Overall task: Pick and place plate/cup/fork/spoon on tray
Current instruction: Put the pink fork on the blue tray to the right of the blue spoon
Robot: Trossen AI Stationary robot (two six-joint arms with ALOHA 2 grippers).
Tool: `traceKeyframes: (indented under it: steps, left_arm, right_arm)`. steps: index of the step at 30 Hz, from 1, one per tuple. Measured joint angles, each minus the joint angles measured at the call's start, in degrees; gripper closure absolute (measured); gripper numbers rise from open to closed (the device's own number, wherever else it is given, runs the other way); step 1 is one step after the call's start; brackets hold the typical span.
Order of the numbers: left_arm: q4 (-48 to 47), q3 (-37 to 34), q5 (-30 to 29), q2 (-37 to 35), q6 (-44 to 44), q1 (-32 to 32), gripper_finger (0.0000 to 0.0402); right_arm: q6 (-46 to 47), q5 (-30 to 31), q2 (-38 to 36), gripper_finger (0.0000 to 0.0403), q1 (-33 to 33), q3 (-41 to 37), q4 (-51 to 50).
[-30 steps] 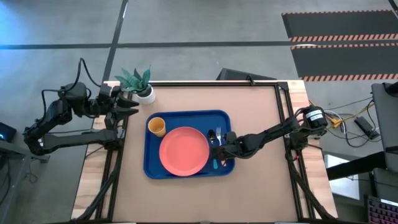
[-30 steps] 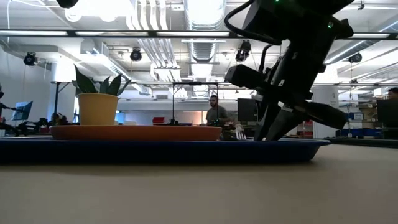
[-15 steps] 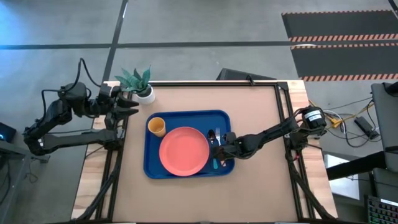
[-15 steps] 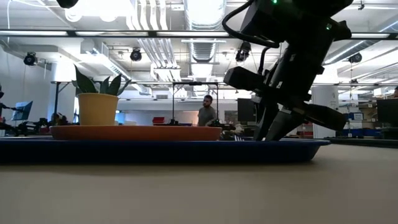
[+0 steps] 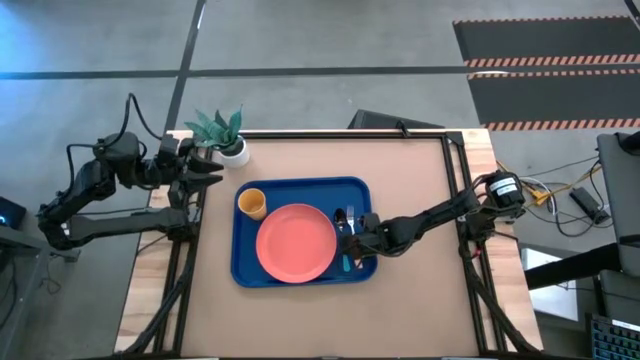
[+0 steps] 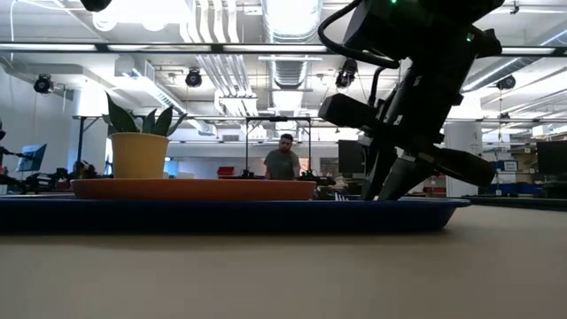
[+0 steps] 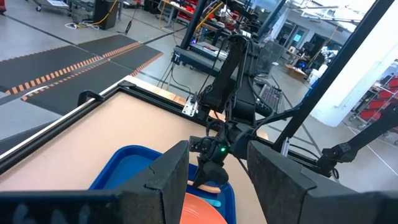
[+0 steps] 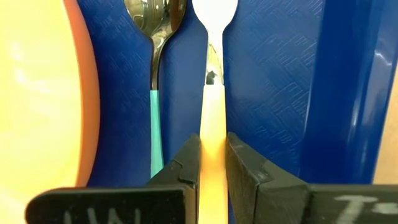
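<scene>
Little has shifted this past second: your right gripper (image 8: pixel 213 163) stays clamped on the fork (image 8: pixel 213 93), low over the tray (image 5: pixel 300 188) by its right rim beside the spoon (image 8: pixel 155 74) (plate (image 5: pixel 296 243) and cup (image 5: pixel 252 203) already aboard), so only the release remains, while your left gripper (image 7: pixel 217 180) waits with jaws apart and empty off the bench's left edge.

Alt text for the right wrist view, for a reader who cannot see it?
The right claw is shut on the fork by its pale handle, over the blue tray. The spoon lies alongside the fork, between it and the plate.

White pot with a green plant (image 5: pixel 228 138) at the table's (image 5: pixel 420 300) far-left corner.
</scene>
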Motion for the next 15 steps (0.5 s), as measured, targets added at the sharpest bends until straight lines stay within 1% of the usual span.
traceKeyframes:
  steps: [15]
  left_arm:
    - [-0.02, 0.00, 0.03, 0.04, 0.00, 0.00, 0.0253]
  right_arm:
    - [0.21, -0.95, 0.03, 0.0369, 0.57, 0.02, -2.15]
